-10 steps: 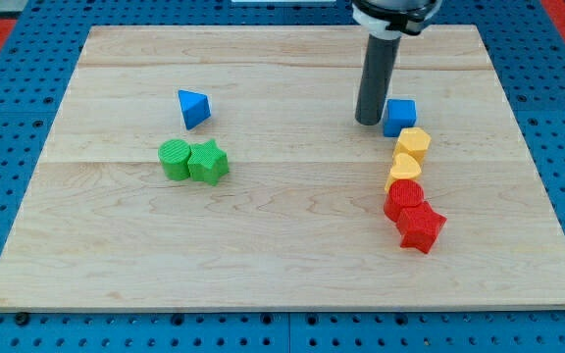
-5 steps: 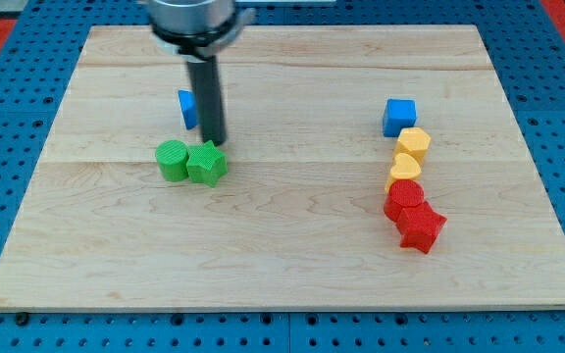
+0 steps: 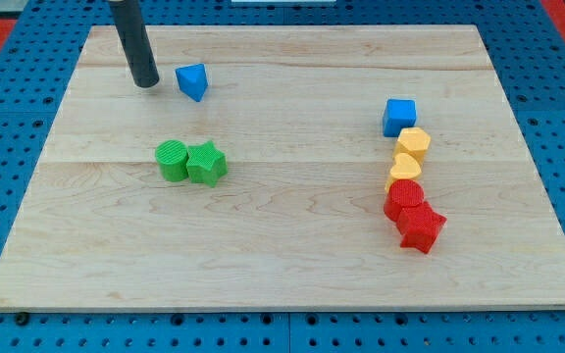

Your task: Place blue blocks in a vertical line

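A blue triangular block lies at the board's upper left. A blue cube sits at the upper right, at the top of a column of other blocks. My tip rests on the board just left of the blue triangular block, with a small gap between them.
A green cylinder and a green star block touch each other left of centre. Below the blue cube, two yellow blocks and two red blocks run down the right side. The wooden board lies on a blue pegboard.
My tip swept from beside the blue cube leftward across the board to the upper left. The blue triangular block has shifted up, toward the view's top.
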Motion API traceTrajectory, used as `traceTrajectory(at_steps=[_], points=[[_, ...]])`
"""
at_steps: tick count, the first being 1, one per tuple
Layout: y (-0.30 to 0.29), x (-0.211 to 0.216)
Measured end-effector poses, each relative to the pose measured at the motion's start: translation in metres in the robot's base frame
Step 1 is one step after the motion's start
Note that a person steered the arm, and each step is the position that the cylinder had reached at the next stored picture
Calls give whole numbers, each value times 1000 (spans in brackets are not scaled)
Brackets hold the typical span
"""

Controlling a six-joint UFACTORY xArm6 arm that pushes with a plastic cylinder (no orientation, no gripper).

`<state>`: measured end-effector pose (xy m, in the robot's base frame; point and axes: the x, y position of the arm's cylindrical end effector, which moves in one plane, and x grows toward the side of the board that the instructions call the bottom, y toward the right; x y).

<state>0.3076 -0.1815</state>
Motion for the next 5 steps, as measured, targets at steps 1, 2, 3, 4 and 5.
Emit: traceTrajectory(at_steps=[1,2,3,4,5], points=[[32,5],[56,-6],[79,-8],[101,-15],[127,-20]])
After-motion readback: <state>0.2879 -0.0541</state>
